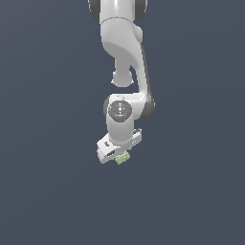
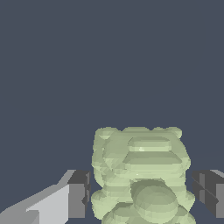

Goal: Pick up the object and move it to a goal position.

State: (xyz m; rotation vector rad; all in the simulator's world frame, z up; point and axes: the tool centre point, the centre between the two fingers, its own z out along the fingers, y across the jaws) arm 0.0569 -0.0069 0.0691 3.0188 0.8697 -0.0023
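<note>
The object (image 1: 123, 157), a pale yellow-green bumpy chunk, sits between the fingers (image 2: 78, 194) of the white end effector (image 1: 117, 152), directly beneath the arm (image 1: 122, 52). In the wrist view no clear gap shows on either side: the fingers press against it, gripping it.
</note>
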